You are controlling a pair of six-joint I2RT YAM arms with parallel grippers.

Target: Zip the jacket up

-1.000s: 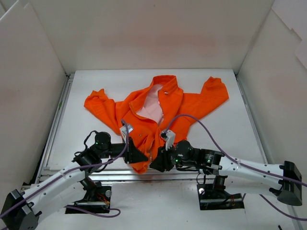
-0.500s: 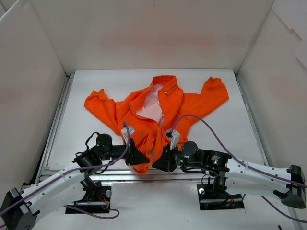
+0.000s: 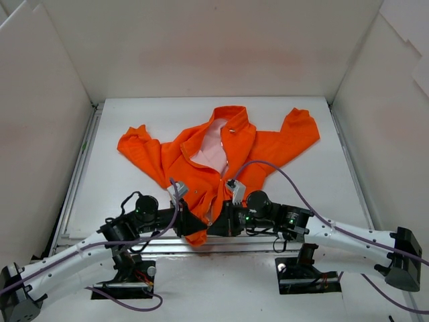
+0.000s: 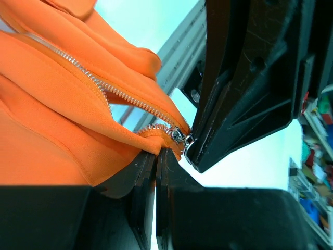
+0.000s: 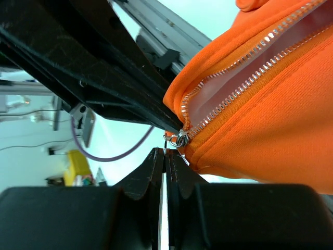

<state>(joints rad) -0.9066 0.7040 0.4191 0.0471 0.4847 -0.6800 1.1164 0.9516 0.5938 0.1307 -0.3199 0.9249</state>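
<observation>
The orange jacket (image 3: 268, 151) lies spread on the white table, its front open at the top and showing pink lining (image 3: 211, 144). Both grippers meet at its bottom hem, near the table's front edge. My left gripper (image 3: 196, 227) is shut on the hem fabric (image 4: 130, 140) just beside the zipper's foot. My right gripper (image 3: 212, 227) is shut on the thin pull tab of the silver zipper slider (image 5: 181, 138), which sits at the very bottom of the zipper teeth (image 5: 244, 67). The slider also shows in the left wrist view (image 4: 179, 136), against the right gripper's finger (image 4: 244, 78).
A metal rail (image 3: 167, 247) runs along the table's front edge under the grippers. White walls (image 3: 40, 134) enclose the table on three sides. Purple cables (image 3: 288, 181) loop from both arms over the jacket's lower part.
The right gripper has stayed close to the left gripper at the hem. The left gripper has stayed about where it was. The jacket has barely moved.
</observation>
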